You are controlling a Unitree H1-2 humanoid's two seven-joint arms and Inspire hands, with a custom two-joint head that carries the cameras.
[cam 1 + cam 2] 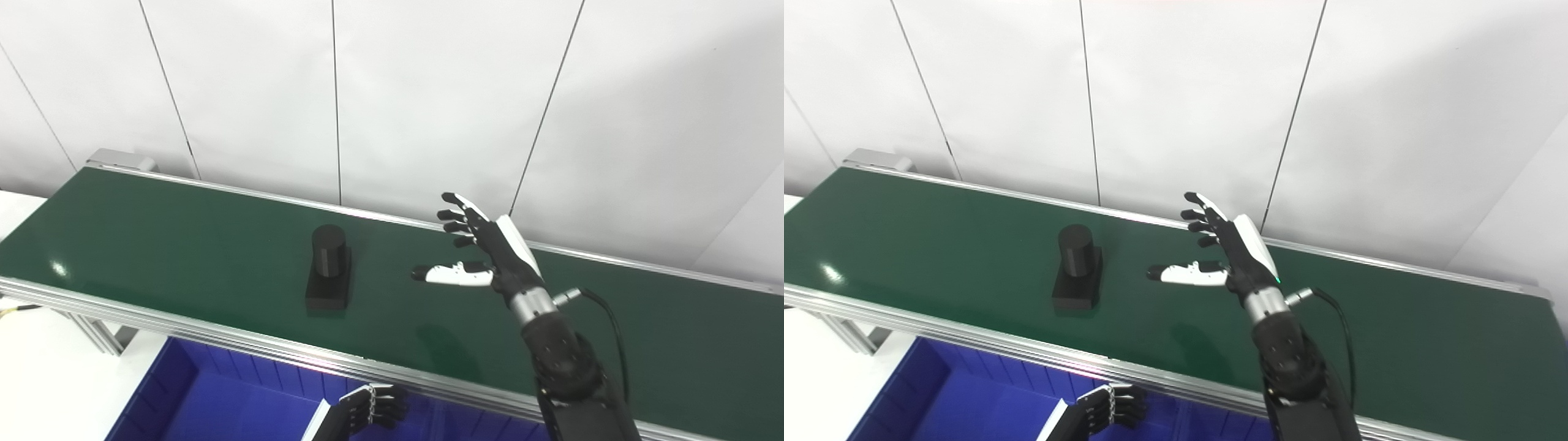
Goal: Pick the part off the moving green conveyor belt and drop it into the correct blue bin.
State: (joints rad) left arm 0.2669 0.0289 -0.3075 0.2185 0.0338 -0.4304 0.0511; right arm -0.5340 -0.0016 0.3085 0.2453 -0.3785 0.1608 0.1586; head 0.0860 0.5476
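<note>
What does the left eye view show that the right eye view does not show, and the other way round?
Only the left eye view shows a yellowish cable at the left edge. Only the right eye view shows the conveyor belt's right end. Both share the black part standing on the belt, the open right hand raised beside it, not touching, the left hand low over the blue bin, fingers curled.

conveyor belt (184,233): smooth green, slight sheen
belt frame (184,327): brushed metal
part (329,268): matt black
bin (184,392): blue plastic
</note>
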